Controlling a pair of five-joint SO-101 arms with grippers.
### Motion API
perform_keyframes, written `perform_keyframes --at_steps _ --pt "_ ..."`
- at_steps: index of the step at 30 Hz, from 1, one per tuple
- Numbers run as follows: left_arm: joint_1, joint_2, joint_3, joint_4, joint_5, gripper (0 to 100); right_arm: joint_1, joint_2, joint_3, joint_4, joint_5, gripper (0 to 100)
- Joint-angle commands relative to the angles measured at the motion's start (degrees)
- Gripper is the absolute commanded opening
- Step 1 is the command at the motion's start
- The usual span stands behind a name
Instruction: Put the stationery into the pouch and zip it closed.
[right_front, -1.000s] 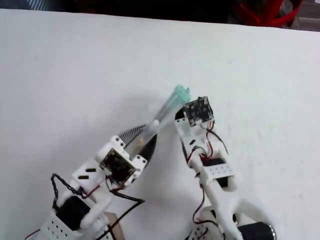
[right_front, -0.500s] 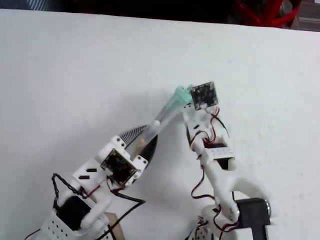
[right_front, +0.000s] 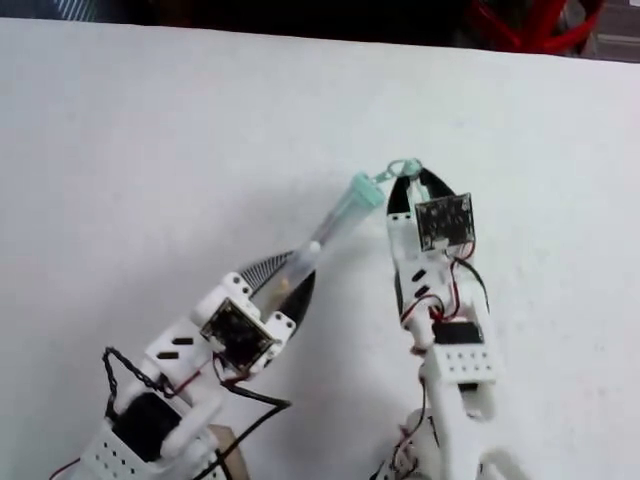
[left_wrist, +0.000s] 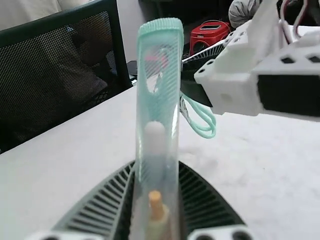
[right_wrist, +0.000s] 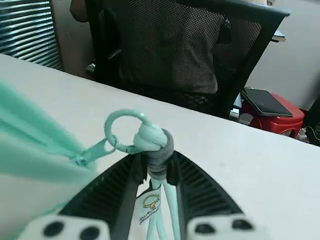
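A long clear pouch (right_front: 335, 228) with mint-green ends is held off the table, tilted, by my left gripper (right_front: 291, 277), which is shut on its lower part. In the left wrist view the pouch (left_wrist: 158, 130) stands upright between the dark fingers, with a white item and an orange-tipped item inside. My right gripper (right_front: 413, 190) is shut on the mint cord loop (right_front: 403, 167) tied to the zipper pull at the pouch's upper end. The right wrist view has the cord knot (right_wrist: 152, 141) pinched between the fingers, with a ring (right_wrist: 122, 127) leading to the zipper pull (right_wrist: 92, 153).
The white table (right_front: 150, 150) stretches bare around both arms. A dark mesh chair (right_wrist: 165, 45) and a red object (left_wrist: 212, 32) stand beyond the table's far edge. A brown block (right_front: 228, 452) sits by the left arm's base.
The right arm has moved away from the pouch's top end, to the right and farther across the table, taking the cord loop with it. The left arm and pouch stayed put.
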Motion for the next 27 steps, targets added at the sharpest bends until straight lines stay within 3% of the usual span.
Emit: perform_keyframes --at_steps 1,8,17,27 --pt "0.84 -0.13 0.00 0.00 -0.44 2 -0.22 -10.86 -2.20 9.80 -0.18 1.8" --pt "0.84 -0.13 0.00 0.09 -0.44 2 -3.12 -25.98 -2.90 21.32 -0.18 1.8" --pt "0.84 -0.13 1.49 -1.32 -0.44 2 -2.68 -38.46 -3.25 28.97 0.26 1.8" --pt "0.84 -0.13 1.76 -1.49 -0.44 2 -1.89 -29.85 -0.79 32.84 -0.26 2.2"
